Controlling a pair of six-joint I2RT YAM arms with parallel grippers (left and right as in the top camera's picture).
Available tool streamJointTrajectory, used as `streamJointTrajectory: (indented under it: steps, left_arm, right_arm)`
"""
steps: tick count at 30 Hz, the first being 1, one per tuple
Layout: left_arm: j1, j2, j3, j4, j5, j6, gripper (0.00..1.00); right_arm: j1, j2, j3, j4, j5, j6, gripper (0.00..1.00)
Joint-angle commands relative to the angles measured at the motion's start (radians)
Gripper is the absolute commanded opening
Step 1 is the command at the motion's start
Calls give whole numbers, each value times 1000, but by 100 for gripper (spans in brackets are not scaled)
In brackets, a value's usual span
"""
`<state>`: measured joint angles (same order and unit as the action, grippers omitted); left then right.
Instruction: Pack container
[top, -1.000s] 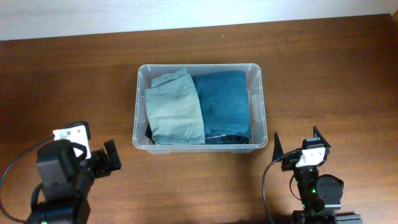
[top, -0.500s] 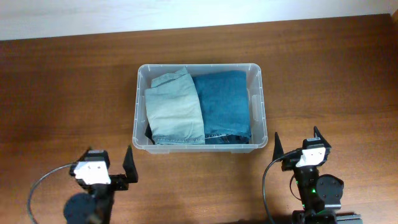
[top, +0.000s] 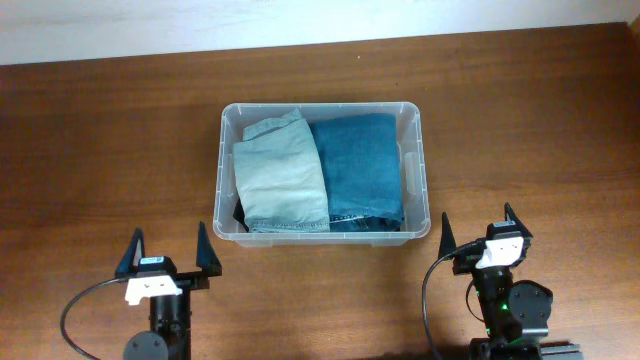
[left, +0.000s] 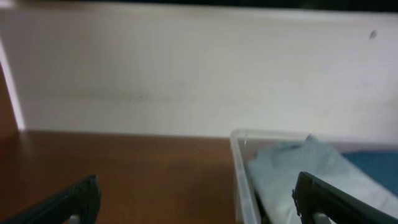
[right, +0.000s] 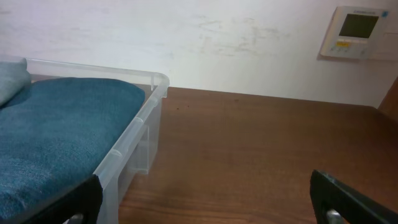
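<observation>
- Dark wooden table is seen from overhead, bordered along its far edge by a white wall.
- The container, a clear plastic bin with rounded corners, is set at the middle of the table, with its long sides running left to right.
- Two folded pieces of clothing are laid side by side inside it. A pale green garment is in the left half and a blue denim garment fills the right half, the two touching along their inner edges.
- The left gripper is held on the near side of the container, close to its near-left corner. Its fingers are spread wide, with nothing between them.
- The right gripper is held close to the near-right corner, just beside the container wall. Its fingers are likewise parted and empty.
- A white control panel with a small display is seen mounted on the wall in the right wrist view.
</observation>
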<state>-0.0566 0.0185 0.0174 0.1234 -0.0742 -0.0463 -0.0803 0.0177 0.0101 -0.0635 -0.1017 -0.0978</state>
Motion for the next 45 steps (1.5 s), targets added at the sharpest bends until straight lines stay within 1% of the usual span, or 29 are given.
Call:
streamJointTrajectory:
  steps: [1, 3, 4, 45]
  left_arm:
    - [-18, -14, -8, -82, -36, 5, 99]
    - [-21, -14, -8, -181, -35, 5, 99]
    - [-21, -13, -8, -196, -27, 7, 99]
    - [-21, -13, -8, -196, -20, 9, 99]
  right_arm:
    - [2, -4, -5, -7, 9, 1, 99]
    - [2, -4, -5, -6, 9, 1, 98]
    - [2, -4, -5, -6, 9, 1, 99]
    - [2, -4, -5, -7, 9, 1, 99]
